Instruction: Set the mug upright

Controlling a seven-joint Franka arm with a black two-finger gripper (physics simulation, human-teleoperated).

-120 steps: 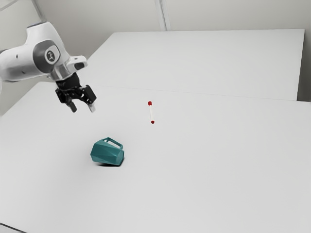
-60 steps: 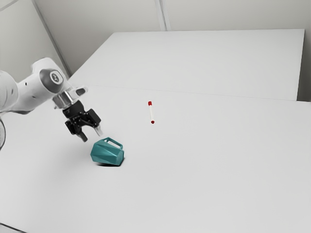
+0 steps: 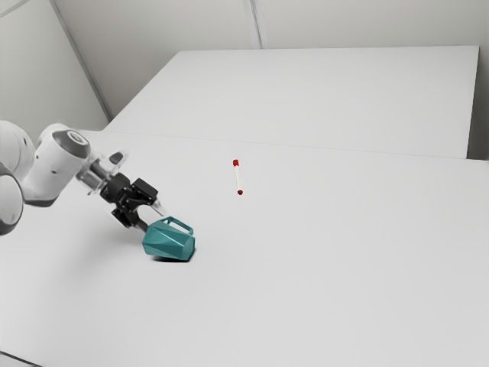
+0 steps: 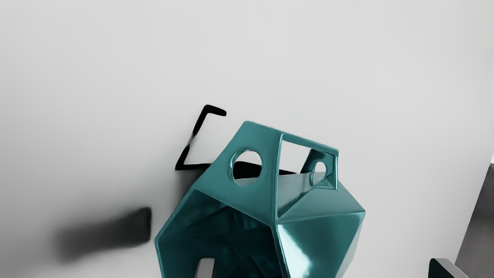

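My gripper (image 3: 153, 218) is low at the mug's open end, on the side toward the exterior view's left, its two fingers spread wide. The teal faceted mug (image 3: 169, 240) lies on its side on the table, handle uppermost. In the wrist view the gripper (image 4: 321, 268) has one fingertip in front of the dark mouth of the mug (image 4: 316, 239) and the other well outside its wall. Whether that first fingertip is inside the mouth I cannot tell. Nothing is gripped.
A thin white stick with red ends (image 3: 238, 177) lies beyond the mug on the white table (image 3: 321, 260). Another white surface (image 3: 328, 95) stands behind the table. In the wrist view, a table edge borders a grey area past the outer finger.
From higher up, my hand has come down toward the mug and tilted so that it points more sideways at the mouth. The mug and the stick have stayed where they were.
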